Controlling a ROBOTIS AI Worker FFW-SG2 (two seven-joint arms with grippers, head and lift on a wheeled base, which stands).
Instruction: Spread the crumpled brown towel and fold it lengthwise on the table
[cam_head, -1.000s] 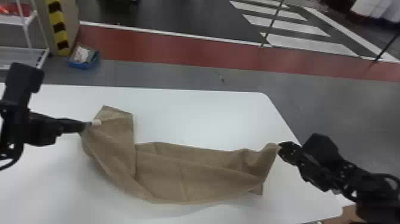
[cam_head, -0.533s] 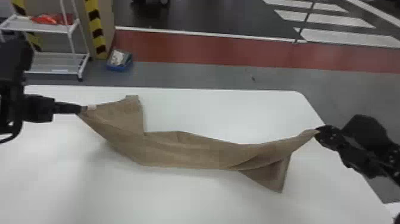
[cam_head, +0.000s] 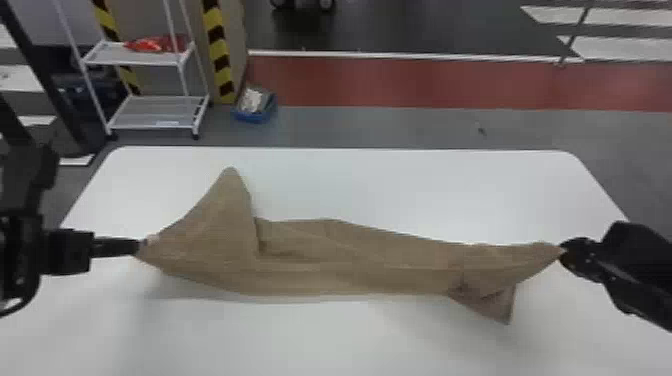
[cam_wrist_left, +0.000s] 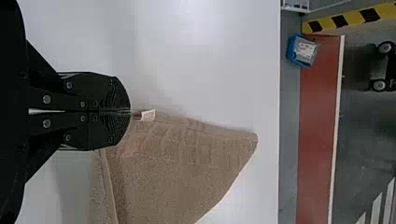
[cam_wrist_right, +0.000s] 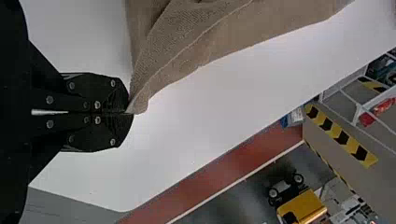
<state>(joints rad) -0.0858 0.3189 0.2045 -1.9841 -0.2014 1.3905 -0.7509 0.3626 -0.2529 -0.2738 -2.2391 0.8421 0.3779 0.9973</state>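
Across the white table, brown towel stretched between grippers. Left gripper clamps its tagged corner; right gripper pinches the opposite end's tip.

See, beyond the tabletop's far-left corner, a white rack bearing something red, near a blue bin.

Crumpled brown towel, stretched in a long folded strip across the white table
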